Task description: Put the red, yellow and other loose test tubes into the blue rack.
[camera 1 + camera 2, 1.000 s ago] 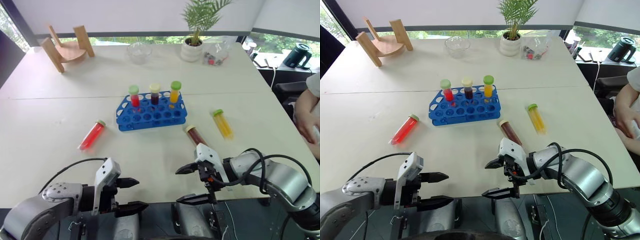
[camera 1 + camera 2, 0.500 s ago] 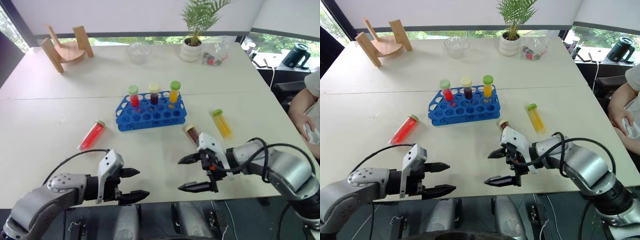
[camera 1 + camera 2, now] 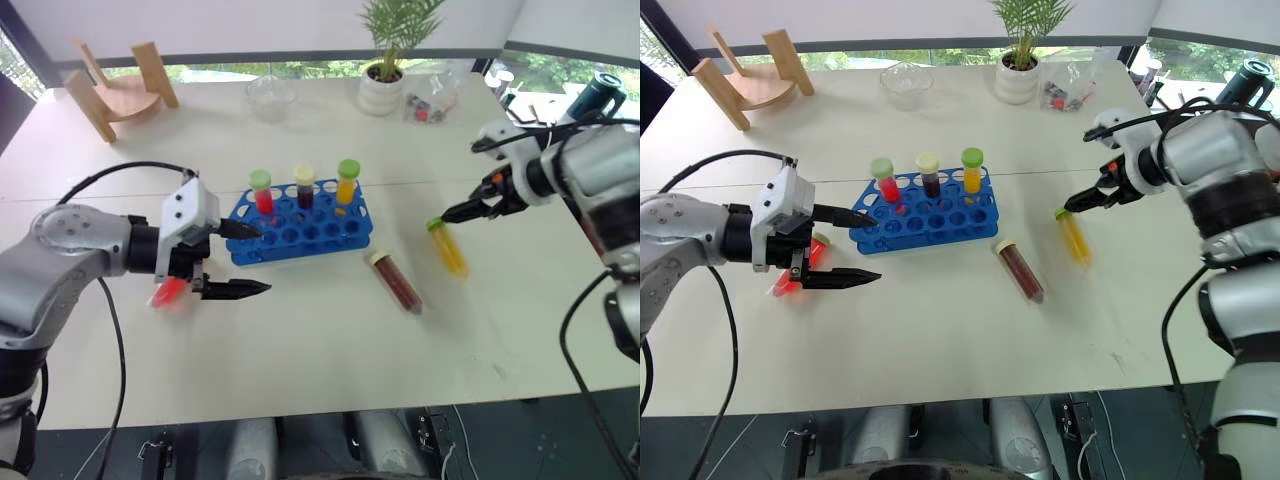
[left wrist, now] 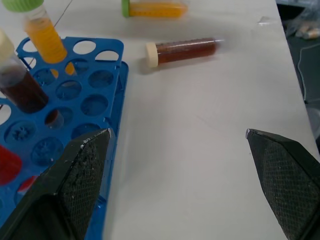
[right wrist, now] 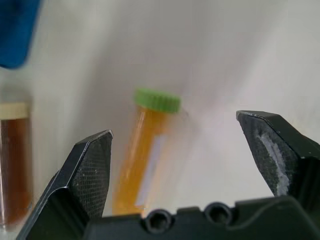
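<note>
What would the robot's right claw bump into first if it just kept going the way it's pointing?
Most likely the loose yellow tube, lying between the open right gripper's fingers in its wrist view; depth is unclear.

Blue rack (image 3: 300,228); yellow, brown, seemingly red tubes.

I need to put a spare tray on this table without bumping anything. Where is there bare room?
The near strip of the table, below the blue rack and brown tube, is bare. So is the stretch between the wooden stand and the rack. It is crowded around the rack, the yellow tube and the far edge by the plant pot.
</note>
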